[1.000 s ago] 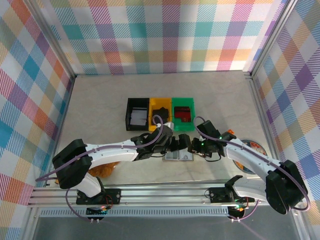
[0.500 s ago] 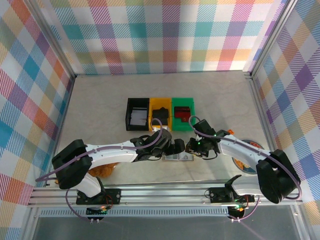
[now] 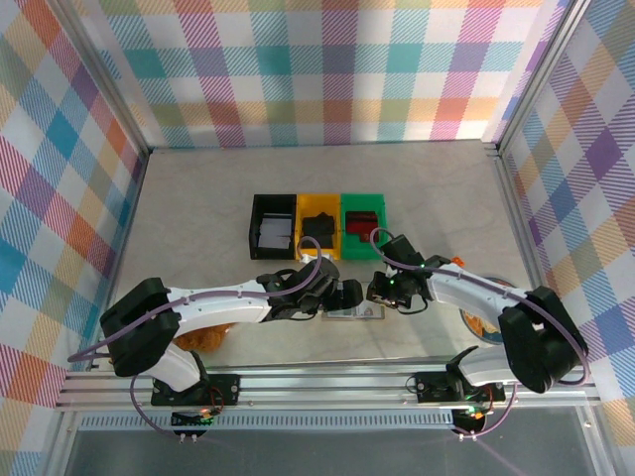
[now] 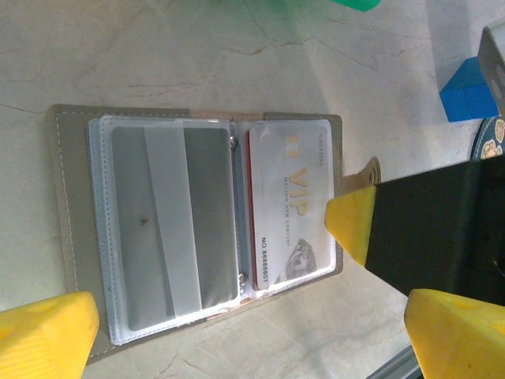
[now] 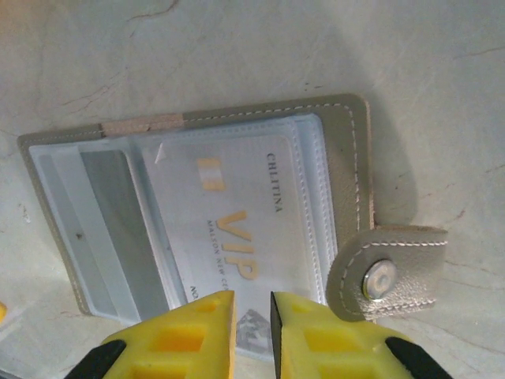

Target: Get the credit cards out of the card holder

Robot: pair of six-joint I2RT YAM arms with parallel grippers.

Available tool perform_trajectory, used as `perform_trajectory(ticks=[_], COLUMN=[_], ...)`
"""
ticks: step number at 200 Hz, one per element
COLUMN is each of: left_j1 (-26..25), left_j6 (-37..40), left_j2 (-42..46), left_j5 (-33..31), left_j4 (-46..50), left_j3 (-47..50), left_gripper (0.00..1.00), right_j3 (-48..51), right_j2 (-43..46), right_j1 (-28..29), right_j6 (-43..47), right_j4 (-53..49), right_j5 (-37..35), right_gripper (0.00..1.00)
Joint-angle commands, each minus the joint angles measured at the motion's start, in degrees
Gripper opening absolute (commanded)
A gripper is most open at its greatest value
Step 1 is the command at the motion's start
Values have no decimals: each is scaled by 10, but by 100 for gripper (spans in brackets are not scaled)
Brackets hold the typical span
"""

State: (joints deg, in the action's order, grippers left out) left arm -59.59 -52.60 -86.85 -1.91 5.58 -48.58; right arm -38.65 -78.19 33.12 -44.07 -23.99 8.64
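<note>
The card holder lies open and flat on the table between my two grippers. Its left sleeve holds a grey card. Its right sleeve holds a white VIP credit card, with a reddish edge showing beneath it. My left gripper hovers wide open over the holder's near edge with nothing between its fingers. My right gripper stands over the VIP card's lower edge. Its jaws are narrowed to a thin gap, through which the card shows lying flat. The snap tab sits just to its right.
Black, yellow and green bins stand in a row just behind the holder. A patterned round dish lies at the right under the right arm. A brown object lies beneath the left arm.
My right gripper has moved left onto the holder's right half and its jaws have narrowed. My left gripper has drawn back a little to the left, still wide open.
</note>
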Motion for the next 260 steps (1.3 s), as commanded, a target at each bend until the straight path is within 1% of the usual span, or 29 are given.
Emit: perform_trajectory(ticks=[1,41,52,64,99,128,139,155,171,180,195,204,211,260], left_j1=[-1,2,3,3,4,4,4,4,4,4,4,4,4,5], left_j6=[23,25,32,41,37,26,19,14,8,4,3,3,4,8], left_j2=[4,-4,-9,-12,-7,-35,-43,-50,-50,-50,-51,-54,-56,-67], left_j5=[16,3,-7,-7,30,76,83,86,84,84,83,84,84,82], left_j4=[-10,26,49,51,-33,-90,-106,-114,-124,-132,-138,-142,-145,-161], left_j3=[3,-4,-15,-21,-2,-3,0,3,11,15,17,17,17,20], left_gripper=[98,96,95,95,90,84,82,77,75,70,68,61,58,56], right_j3=[-10,-8,-5,-2,4,7,9,12,18,22,25,26,28,39], right_j2=[-10,-16,-18,-25,-39,-47,-47,-44,-38,-35,-33,-34,-33,-33], right_j1=[-8,-14,-15,-17,-17,-18,-18,-18,-18,-18,-18,-18,-18,-18], right_j6=[8,9,9,9,7,5,4,2,-2,-5,-8,-9,-10,-19], right_j4=[5,8,11,19,35,40,40,37,36,39,40,40,41,47], right_j5=[-8,-12,-12,-7,1,4,2,-2,-5,-6,-7,-6,-6,-9], right_gripper=[21,20,19,19,18,17,17,17,17,17,17,17,17,17])
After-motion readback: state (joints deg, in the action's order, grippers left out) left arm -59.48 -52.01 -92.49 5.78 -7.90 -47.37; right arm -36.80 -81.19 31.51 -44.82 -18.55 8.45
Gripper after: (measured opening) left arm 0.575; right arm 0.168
